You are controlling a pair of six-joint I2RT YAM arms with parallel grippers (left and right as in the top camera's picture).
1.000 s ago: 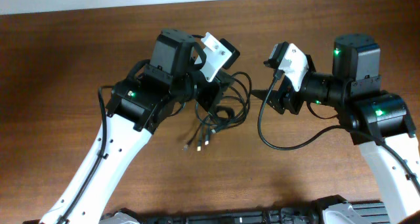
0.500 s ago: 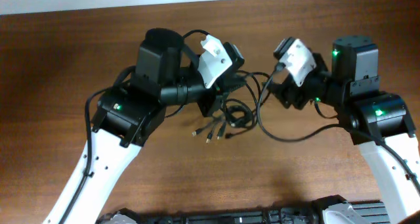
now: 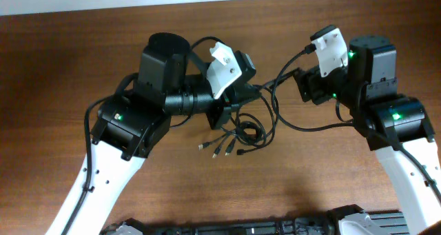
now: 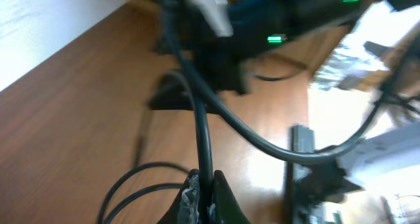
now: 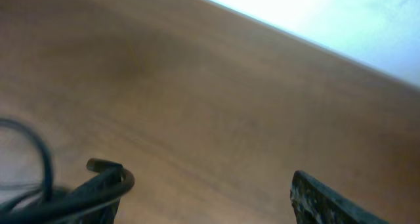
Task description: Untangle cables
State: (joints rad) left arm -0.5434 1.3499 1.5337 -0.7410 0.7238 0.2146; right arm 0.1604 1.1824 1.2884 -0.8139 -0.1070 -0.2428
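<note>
Cables half-teased out, with most of the knot left to undo.
Overhead: the cables [image 3: 242, 130] hang bunched mid-frame from the left gripper, above the table [image 3: 69, 63], plugs fanned out lower left, one strand drawn up toward the right gripper [image 3: 304, 89]; I'd say little is freed yet. Left wrist: the left gripper [image 4: 202, 192], at bottom centre, is pinched tight on one cord running up the frame. Right wrist: jaws gaping, nothing between them; a cord lies against the lower-left finger.

I see black cables [image 3: 249, 130] above brown wood-grain table [image 3: 62, 63]; arms [image 3: 96, 187] white and black, LEDs [image 3: 397, 116] green.
</note>
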